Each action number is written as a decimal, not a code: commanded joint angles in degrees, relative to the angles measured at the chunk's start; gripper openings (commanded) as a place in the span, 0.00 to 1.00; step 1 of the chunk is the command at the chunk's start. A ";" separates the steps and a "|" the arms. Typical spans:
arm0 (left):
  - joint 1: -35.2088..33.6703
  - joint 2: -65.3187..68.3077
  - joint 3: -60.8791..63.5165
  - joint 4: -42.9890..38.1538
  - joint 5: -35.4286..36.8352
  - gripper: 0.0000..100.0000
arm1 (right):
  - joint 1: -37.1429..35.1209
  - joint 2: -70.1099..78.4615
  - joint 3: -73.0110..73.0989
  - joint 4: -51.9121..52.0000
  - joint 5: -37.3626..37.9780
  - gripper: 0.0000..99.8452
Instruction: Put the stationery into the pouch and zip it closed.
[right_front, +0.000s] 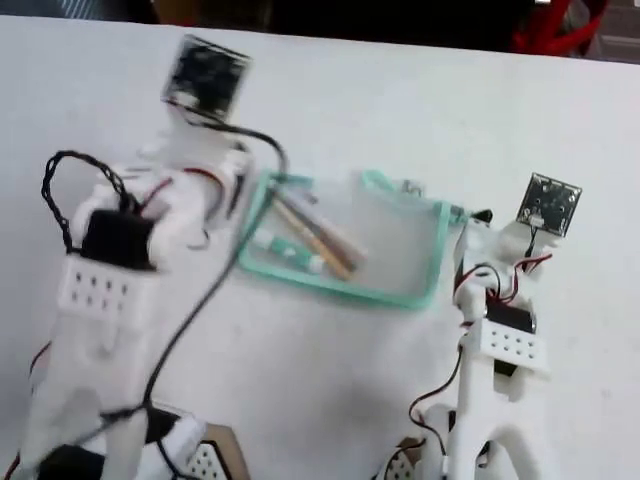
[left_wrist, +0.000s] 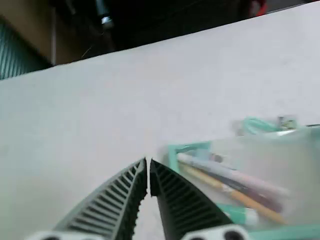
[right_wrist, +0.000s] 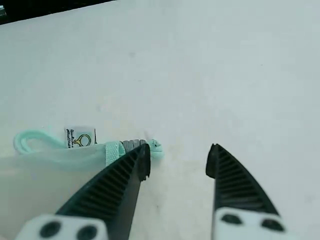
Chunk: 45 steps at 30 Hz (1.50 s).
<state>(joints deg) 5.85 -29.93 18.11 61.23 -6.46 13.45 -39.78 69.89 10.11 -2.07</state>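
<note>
1. The right end effector (right_wrist: 178, 161) is released, with its jaws spread and nothing between them. One finger (right_wrist: 127, 175) lies against the zip pull (right_wrist: 134, 145) at the end of the pouch (right_wrist: 50, 167) that carries the loop (right_wrist: 30, 139). The other finger stands over bare bench (right_front: 400, 110) beyond that end.
2. The left end effector (left_wrist: 149, 172) is clenched, tips together, and holds nothing. It sits just beside the opposite end of the pouch, apart from its rim.
3. The stationery (right_front: 315, 238), pens and a pencil, lies inside the pouch, bunched toward the end nearest the left end effector.
4. The pouch lies flat between the two arms.
5. Step in hand (judgement): loading looks complete and closing the zip is now the concern. Whether the zip is already run shut cannot be told.
6. Next move (judgement): centre the zip pull between the right jaws and clamp it. Use the left end effector to pin the far end so the pouch does not slide.
</note>
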 joint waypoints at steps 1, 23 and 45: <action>-5.85 6.20 13.10 -20.57 -0.18 0.02 | -0.04 0.04 -0.18 -1.01 -0.18 0.18; 4.62 53.76 -8.62 -43.78 -0.44 0.02 | -1.27 0.04 0.44 -1.10 0.00 0.18; 8.31 53.49 -9.05 -32.79 -0.62 0.03 | -1.01 2.86 0.97 -5.76 0.00 0.18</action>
<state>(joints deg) 12.62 24.48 10.46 27.30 -6.46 12.57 -36.97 71.30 5.54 -2.07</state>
